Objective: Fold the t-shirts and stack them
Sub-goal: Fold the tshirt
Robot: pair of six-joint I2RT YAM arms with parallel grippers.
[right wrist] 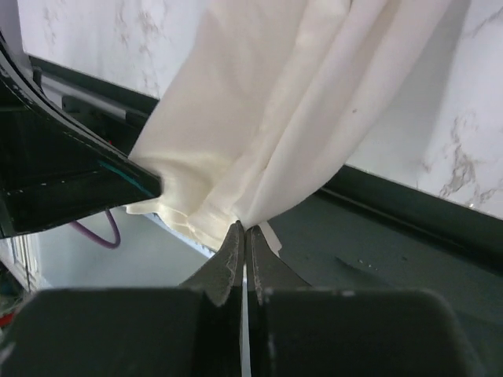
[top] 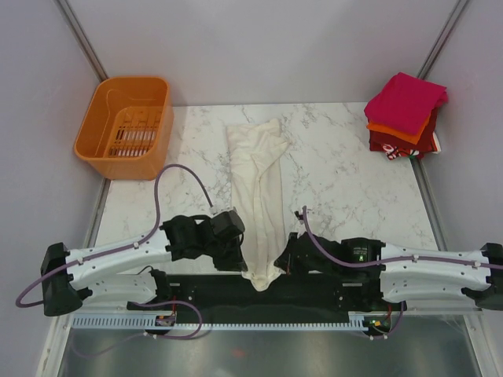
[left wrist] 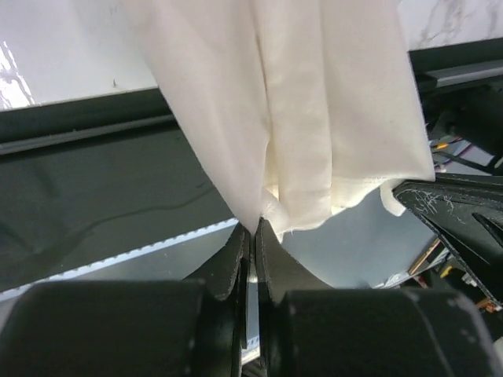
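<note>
Sitting far left, the basket (top: pixel 118 166): orange plastic with slots, in the back left corner of the bench (top: pixel 346 181). It looks to have nothing in it. It is well apart from the shirts, so I think it is just out of the way of the folding.
Left claw (left wrist: pixel 253 232): squeezed tight together, with the near left edge of the cream shirt (top: pixel 259 173) pinched at its very tips. I think it grips there so that end can be lifted.
Cream shirt: lying in a long thin strip down the middle of the bench, from the back toward the arms. Its near end is past the front edge of the bench, between the two claws. It looks folded in from the sides, but not yet folded short into a square.
Right claw (right wrist: pixel 244 229): pressed tight too, with the near right edge of the same shirt nipped at its tips. One grip on each side should keep that end flat when it goes up and over.
Folded stack: pink shirt (top: pixel 405 102) on top, orange shirt (top: pixel 397 131) under it, dark red shirt (top: pixel 405 145) at the bottom, in the back right corner. I think the cream one goes there once it is a square.
</note>
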